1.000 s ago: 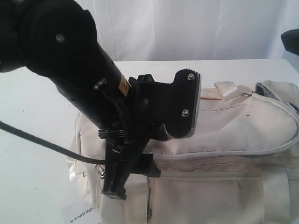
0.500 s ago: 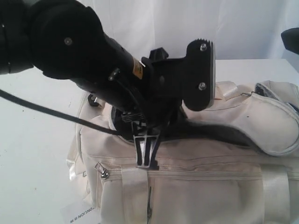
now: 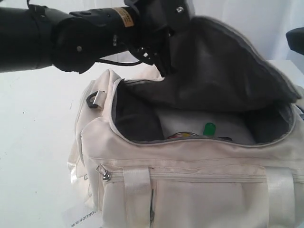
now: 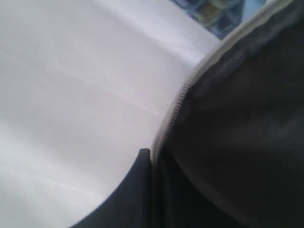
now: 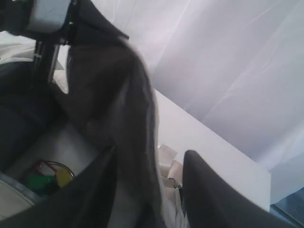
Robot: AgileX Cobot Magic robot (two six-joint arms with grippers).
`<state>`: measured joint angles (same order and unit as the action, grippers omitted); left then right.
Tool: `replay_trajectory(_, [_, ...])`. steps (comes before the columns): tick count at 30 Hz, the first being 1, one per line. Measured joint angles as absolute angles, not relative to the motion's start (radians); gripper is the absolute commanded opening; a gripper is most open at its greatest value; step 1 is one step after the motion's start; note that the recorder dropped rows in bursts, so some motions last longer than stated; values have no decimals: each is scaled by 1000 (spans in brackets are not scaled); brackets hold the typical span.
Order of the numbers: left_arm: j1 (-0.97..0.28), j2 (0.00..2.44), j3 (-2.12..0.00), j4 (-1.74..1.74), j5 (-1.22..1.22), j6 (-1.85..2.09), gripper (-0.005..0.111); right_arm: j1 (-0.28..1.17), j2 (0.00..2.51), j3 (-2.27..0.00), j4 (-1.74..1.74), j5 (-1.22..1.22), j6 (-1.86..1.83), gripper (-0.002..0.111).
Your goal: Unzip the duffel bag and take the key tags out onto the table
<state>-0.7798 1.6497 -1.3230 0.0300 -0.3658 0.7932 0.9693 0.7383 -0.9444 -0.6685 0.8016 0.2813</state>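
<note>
The cream duffel bag (image 3: 190,190) sits on the white table (image 3: 38,118) with its top flap (image 3: 223,66) pulled up, dark grey lining showing. My left gripper (image 3: 164,64) is high above the bag's left end, shut on the flap's zipper edge (image 4: 178,102); two dark fingers pinch it. Inside on the bag floor lie the key tags (image 3: 208,128), green plainest, with red and yellow ones (image 5: 50,178). My right gripper (image 5: 151,154) stands open at the bag's right end, the hanging flap (image 5: 118,95) between its fingers in view.
A black D-ring (image 3: 92,99) sits on the bag's left end and a metal zipper pull (image 3: 105,176) on the front pocket. A printed paper label (image 3: 80,218) lies by the bag's lower left corner. White curtains hang behind the table.
My left arm has risen from the bag's top, carrying the flap up with it. The bag has gone from nearly shut to wide open, and the key tags now show.
</note>
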Motion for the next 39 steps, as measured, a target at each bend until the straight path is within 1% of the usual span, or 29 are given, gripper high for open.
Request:
replay_trajectory(2, [-720, 1699, -1323, 34, -501, 793, 0, 969, 738, -944, -669, 802, 284, 42])
replay_trajectory(4, [-663, 1753, -1340, 18, -580, 793, 0, 969, 738, -944, -669, 802, 285, 42])
replay_trajectory(6, [-607, 1804, -1371, -40, -600, 793, 1, 969, 738, -944, -669, 802, 285, 42])
replay_trajectory(7, [-579, 1832, -1393, -85, -598, 793, 5, 969, 738, -944, -669, 802, 286, 42])
replay_trajectory(9, [-530, 1884, -1435, -182, -559, 793, 16, 969, 738, -944, -669, 802, 286, 42])
replay_trajectory(14, [-464, 1959, -1539, -320, -283, 793, 67, 969, 738, -944, -669, 802, 288, 42])
replay_trajectory(16, [-457, 1975, -1568, -332, -182, 793, 78, 969, 738, -944, -669, 802, 288, 42])
replay_trajectory(17, [-457, 1978, -1580, -337, -141, 793, 79, 969, 738, -944, -669, 802, 288, 42])
replay_trajectory(20, [-457, 1979, -1608, -342, -54, 793, 78, 969, 738, -944, -669, 802, 288, 42])
replay_trajectory(24, [-457, 1963, -1630, -344, 12, 793, 69, 969, 738, -936, -672, 802, 288, 42])
replay_trajectory(27, [-457, 1916, -1632, -344, 85, 774, 58, 969, 738, -934, -672, 802, 288, 42])
replay_trajectory(30, [-457, 1853, -1634, -349, 222, 705, 44, 969, 736, -934, -672, 802, 288, 42])
replay_trajectory(34, [-457, 1786, -1636, -418, 472, 658, 19, 969, 728, -934, -672, 805, 288, 42])
replay_trajectory(36, [-466, 1779, -1636, -486, 607, 694, 5, 969, 719, -934, -672, 805, 288, 42])
replay_trajectory(37, [-475, 1779, -1636, -533, 662, 731, 0, 969, 714, -934, -672, 805, 288, 42])
replay_trajectory(39, [-505, 1779, -1622, -627, 738, 834, 0, 969, 704, -934, -679, 805, 288, 42])
